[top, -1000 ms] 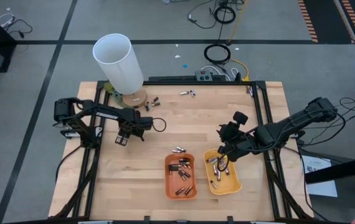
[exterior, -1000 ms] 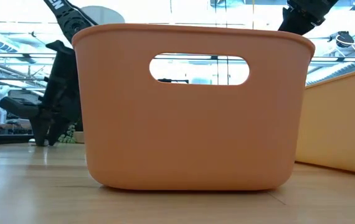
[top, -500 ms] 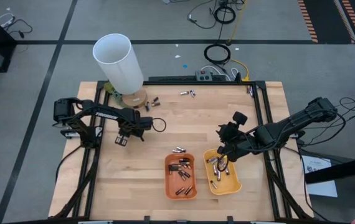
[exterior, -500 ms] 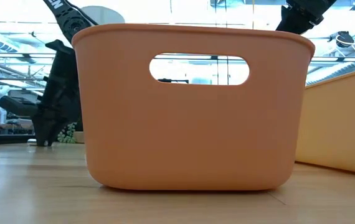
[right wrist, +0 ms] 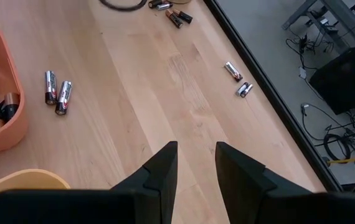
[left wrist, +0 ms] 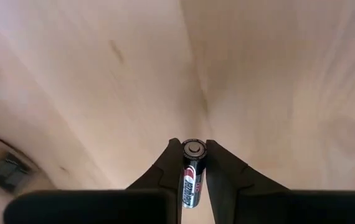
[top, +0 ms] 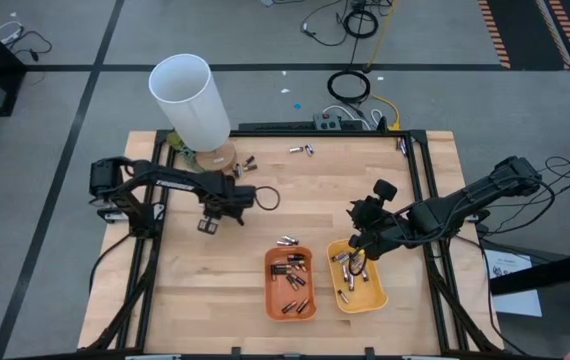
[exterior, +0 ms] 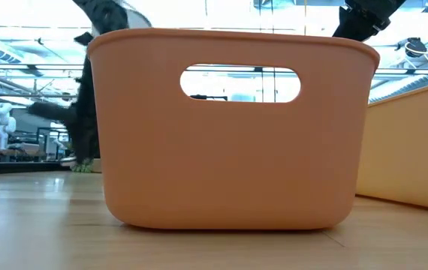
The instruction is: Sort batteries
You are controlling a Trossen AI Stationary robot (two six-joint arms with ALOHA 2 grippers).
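From above: pale wooden table [top: 225,290] framed by black rails, with a tall white plastic tube [top: 191,101] standing at the far left corner. Left gripper [top: 223,212] out over bare wood near the table's middle-left. Right gripper [top: 359,250] above the far end of the yellow plastic tray [top: 375,297], which holds several small cylindrical batteries. Orange plastic tray [top: 273,310] just beside it, loaded with dark copper-ended batteries [top: 293,280]. A silvery pair of batteries [top: 286,240] on the wood just beyond the orange tray; more loose cells [top: 302,150] near the far edge, others [top: 243,165] by the tube's base.

At table height: orange tray wall [exterior: 229,165] with its slot handle filling most of the view, yellow tray wall [exterior: 413,150] to one side, dark arm links behind; only the left pair of fingers visible.

Left wrist: two dark fingers [left wrist: 165,171] clamped on a black battery with red marking [left wrist: 191,177], its round silvery end facing the camera, held clear above bare wood.

Right wrist: dark fingers [right wrist: 159,171] standing apart with nothing between them, over bare wood. Orange tray rim [right wrist: 9,118] to one side, two silvery cells [right wrist: 58,92] lying side by side just outside it, further scattered cells [right wrist: 238,79] near the table's black edge.
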